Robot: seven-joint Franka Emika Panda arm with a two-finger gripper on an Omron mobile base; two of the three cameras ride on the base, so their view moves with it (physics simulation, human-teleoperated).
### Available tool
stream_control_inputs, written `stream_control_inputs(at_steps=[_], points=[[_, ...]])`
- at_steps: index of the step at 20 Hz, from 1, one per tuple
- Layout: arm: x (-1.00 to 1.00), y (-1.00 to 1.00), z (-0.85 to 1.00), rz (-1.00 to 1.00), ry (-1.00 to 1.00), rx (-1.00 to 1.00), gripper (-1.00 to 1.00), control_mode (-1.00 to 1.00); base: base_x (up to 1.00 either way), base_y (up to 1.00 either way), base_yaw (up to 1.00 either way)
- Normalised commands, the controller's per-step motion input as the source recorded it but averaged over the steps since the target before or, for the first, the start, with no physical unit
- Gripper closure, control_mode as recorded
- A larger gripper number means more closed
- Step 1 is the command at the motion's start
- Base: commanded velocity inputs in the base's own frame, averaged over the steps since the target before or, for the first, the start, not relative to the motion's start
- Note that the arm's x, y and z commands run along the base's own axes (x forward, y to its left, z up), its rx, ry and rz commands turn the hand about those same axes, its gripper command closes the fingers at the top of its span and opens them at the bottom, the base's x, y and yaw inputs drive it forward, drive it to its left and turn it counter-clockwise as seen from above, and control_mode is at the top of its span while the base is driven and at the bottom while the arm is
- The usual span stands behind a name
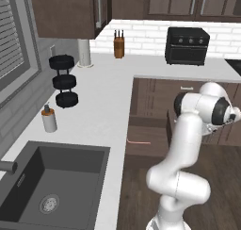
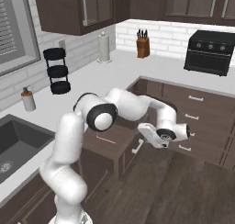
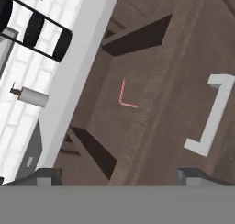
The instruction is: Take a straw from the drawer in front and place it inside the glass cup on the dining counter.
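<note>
Hovering wide open and empty, the gripper point(image 3: 120, 175) looks down into the pulled-out drawer point(image 3: 151, 81), just off its silver handle point(image 3: 212, 115). Beyond, the bent straw point(image 3: 125, 97) lies untouched on the drawer floor; pickup and delivery remain.

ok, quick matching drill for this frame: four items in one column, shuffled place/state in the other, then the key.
Items:
1. straw
2. drawer
3. knife block
4. gripper

Place or state:
A. on the worktop by the back wall
B. pulled out, open
C. lying in the drawer
D. open, holding nothing

Pairs: 1-C, 2-B, 3-A, 4-D
</note>
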Motion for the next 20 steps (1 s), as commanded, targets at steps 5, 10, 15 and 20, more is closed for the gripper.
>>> stream_control_inputs(at_steps=[5, 10, 15, 20], points=[[-0.13, 0.58, 0.91, 0.00, 0.00, -0.34, -1.00, -1.00, 0.00, 0.00, 0.00], [0.00, 0.80, 0.47, 0.00, 0.06, -0.24, -1.00, -1.00, 0.00, 0.00, 0.00], [0.13, 0.58, 0.04, 0.00, 0.09, -0.16, -1.00, -1.00, 0.00, 0.00, 0.00], [0.18, 0.35, -0.01, -0.04, 0.06, -0.19, -1.00, -1.00, 0.00, 0.00, 0.00]])
